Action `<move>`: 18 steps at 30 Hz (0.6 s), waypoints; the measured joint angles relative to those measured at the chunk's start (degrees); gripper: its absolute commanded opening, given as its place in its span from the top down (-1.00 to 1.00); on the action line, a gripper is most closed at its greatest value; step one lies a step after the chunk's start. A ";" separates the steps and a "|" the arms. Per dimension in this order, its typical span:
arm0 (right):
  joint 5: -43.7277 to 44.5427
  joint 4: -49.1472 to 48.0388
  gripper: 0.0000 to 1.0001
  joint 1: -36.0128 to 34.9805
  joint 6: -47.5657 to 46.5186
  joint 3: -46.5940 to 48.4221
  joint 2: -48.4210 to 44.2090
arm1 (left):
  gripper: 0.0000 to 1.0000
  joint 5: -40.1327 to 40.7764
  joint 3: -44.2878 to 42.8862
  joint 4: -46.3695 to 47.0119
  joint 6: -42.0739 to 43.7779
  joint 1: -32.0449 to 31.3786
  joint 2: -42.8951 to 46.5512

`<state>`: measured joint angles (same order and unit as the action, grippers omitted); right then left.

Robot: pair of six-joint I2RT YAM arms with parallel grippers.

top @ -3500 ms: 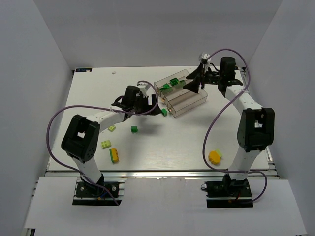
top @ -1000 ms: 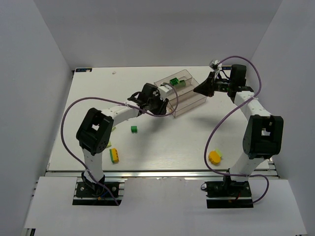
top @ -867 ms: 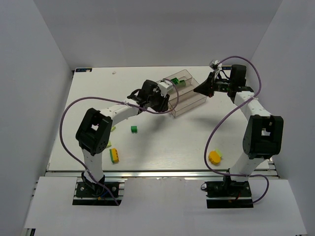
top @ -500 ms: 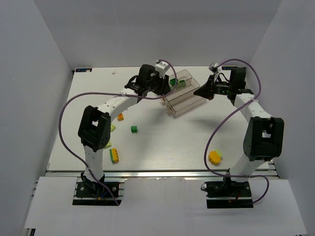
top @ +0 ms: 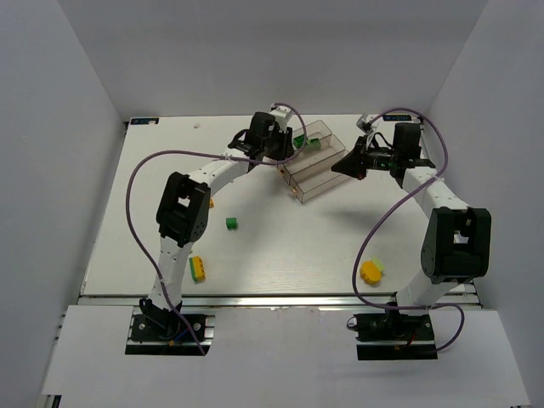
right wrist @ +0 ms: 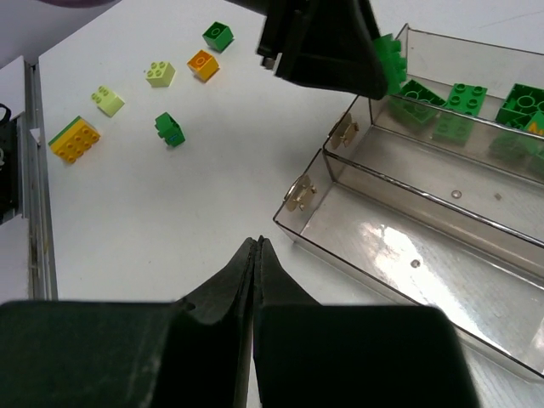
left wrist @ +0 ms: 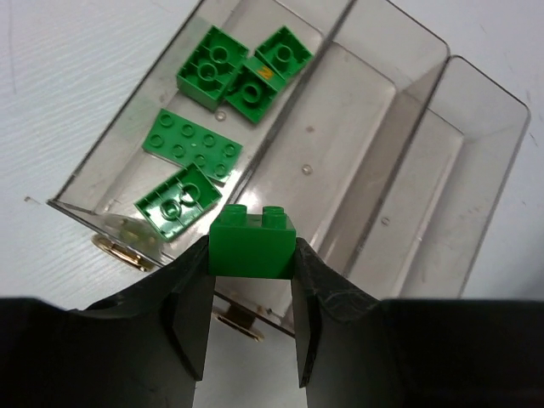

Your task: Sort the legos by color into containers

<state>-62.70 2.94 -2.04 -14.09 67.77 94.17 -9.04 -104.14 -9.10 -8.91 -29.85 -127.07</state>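
Note:
My left gripper (left wrist: 252, 259) is shut on a dark green lego (left wrist: 252, 242), held above the near end of the containers (left wrist: 399, 183), a clear brownish tray of three troughs. The leftmost trough holds several green legos (left wrist: 191, 144); the other two show none. From above, the left gripper (top: 289, 153) hangs over the tray's (top: 327, 181) left end. My right gripper (right wrist: 257, 245) is shut on nothing, just off the tray's (right wrist: 399, 289) open-side corner, also (top: 336, 167). The held lego (right wrist: 391, 59) shows under the left fingers.
Loose legos lie on the white table: a green one (top: 231, 223), a yellow-and-green one (top: 197, 268) near the left base, an orange-yellow one (top: 371, 270) at front right. The right wrist view also shows an orange lego (right wrist: 202, 63) and two pale ones (right wrist: 159, 73).
The left arm has swung toward the far side with the green lego, over the tray's left trough. The right gripper has closed and shifted slightly toward the front.

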 measured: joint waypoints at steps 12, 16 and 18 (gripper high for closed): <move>0.57 0.26 0.85 -0.72 -0.24 -1.22 -1.46 | 0.10 6.56 -4.26 0.20 -1.77 0.90 -3.19; 0.85 1.31 0.72 -1.16 -1.64 -1.22 -1.79 | -0.22 8.41 -4.81 0.55 -2.36 0.94 -3.54; 0.85 2.27 0.66 -1.40 -2.82 -1.22 -1.88 | -0.30 9.11 -5.51 0.33 -2.64 0.94 -4.22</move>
<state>-61.84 5.21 -3.44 -16.91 66.54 92.29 0.08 -109.65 -8.78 -11.55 -28.91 -131.28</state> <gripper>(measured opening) 0.141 0.610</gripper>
